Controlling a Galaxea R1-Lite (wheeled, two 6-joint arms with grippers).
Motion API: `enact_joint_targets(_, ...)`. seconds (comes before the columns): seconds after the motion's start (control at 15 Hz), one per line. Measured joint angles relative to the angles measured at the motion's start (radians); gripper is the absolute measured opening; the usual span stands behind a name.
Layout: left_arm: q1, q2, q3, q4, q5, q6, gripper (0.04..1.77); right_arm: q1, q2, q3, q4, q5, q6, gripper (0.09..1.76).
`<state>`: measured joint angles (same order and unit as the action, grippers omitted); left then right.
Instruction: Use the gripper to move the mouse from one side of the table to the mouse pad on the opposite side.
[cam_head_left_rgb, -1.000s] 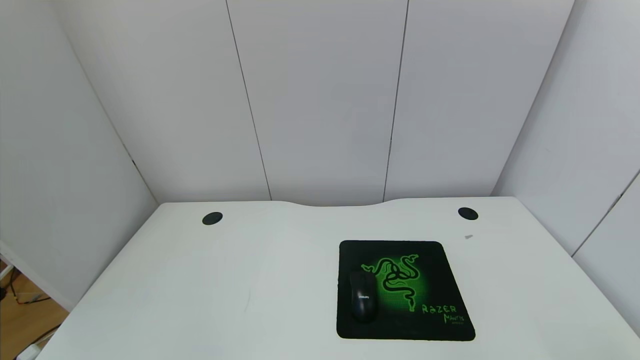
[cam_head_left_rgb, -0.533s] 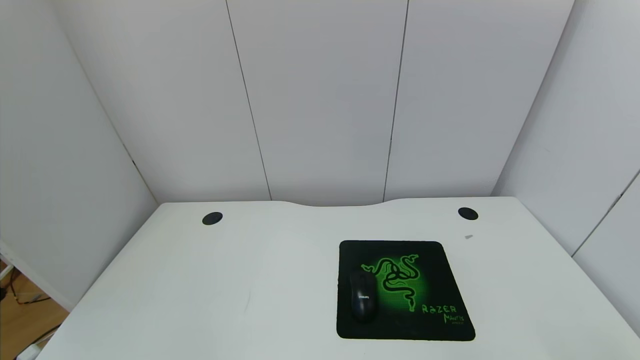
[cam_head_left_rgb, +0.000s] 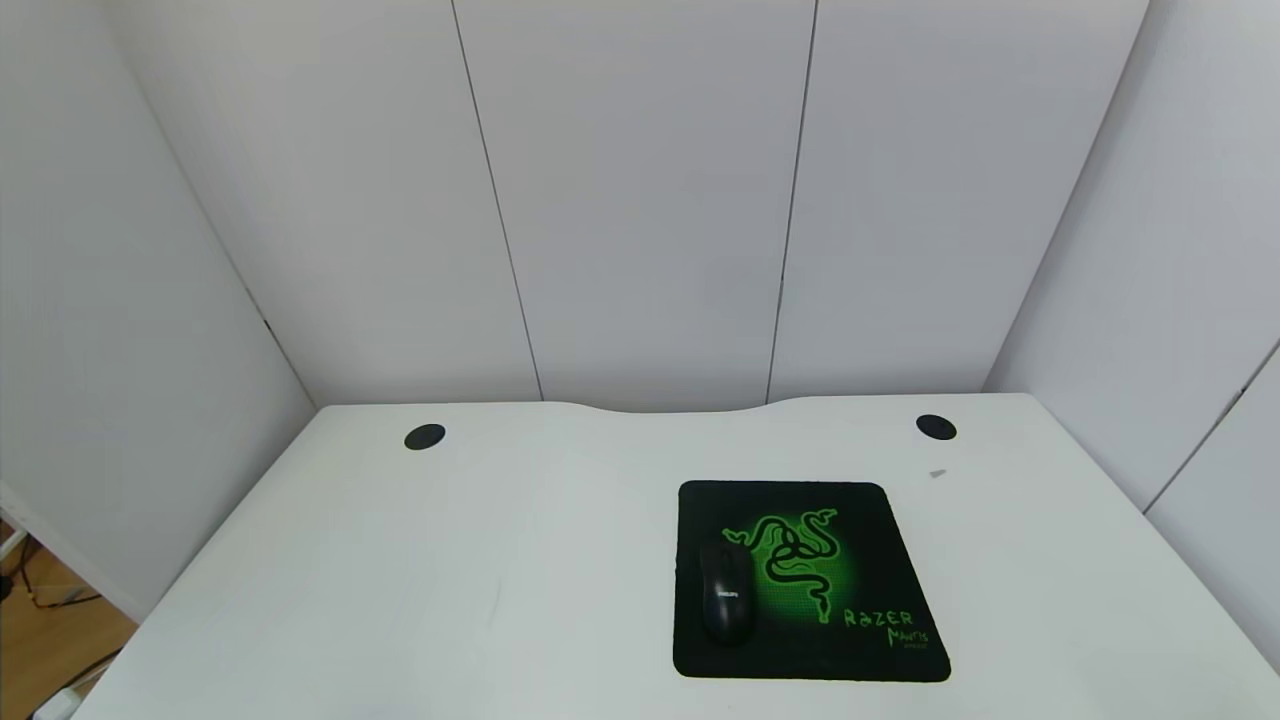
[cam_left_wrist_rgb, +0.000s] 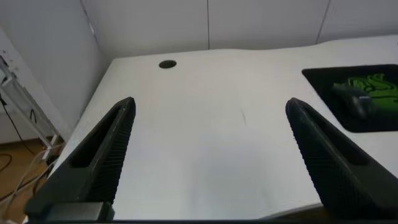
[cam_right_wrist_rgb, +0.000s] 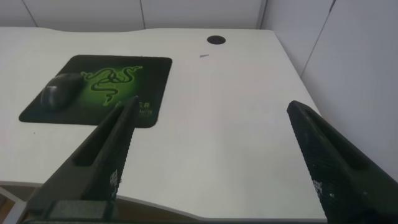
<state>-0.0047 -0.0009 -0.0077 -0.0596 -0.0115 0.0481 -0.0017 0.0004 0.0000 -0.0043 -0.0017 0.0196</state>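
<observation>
The black mouse (cam_head_left_rgb: 727, 596) lies on the left part of the black mouse pad (cam_head_left_rgb: 860, 560) with its green snake logo, on the right half of the white table (cam_head_left_rgb: 450, 580). Neither gripper shows in the head view. In the left wrist view my left gripper (cam_left_wrist_rgb: 211, 106) is open and empty above the table's near left side, with the mouse (cam_left_wrist_rgb: 353, 99) and the pad (cam_left_wrist_rgb: 379, 109) far off. In the right wrist view my right gripper (cam_right_wrist_rgb: 214, 106) is open and empty over the near right side; the mouse (cam_right_wrist_rgb: 57, 91) lies on the pad (cam_right_wrist_rgb: 134, 93).
Two round black cable holes (cam_head_left_rgb: 425, 437) (cam_head_left_rgb: 936, 427) sit near the table's far edge, which has a curved notch. A small grey scrap (cam_head_left_rgb: 937, 474) lies beyond the pad. White wall panels close in the back and both sides.
</observation>
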Motion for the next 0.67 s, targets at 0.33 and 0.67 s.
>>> enact_joint_targets(0.33, 0.000, 0.000, 0.007, 0.061, 0.004, -0.069, 1.72, 0.000, 0.000, 0.000, 0.000, 0.000, 0.000, 1.71)
enact_joint_targets(0.67, 0.000, 0.000, 0.007, 0.063, 0.000, -0.068, 1.72, 0.000, 0.000, 0.000, 0.000, 0.000, 0.001, 1.71)
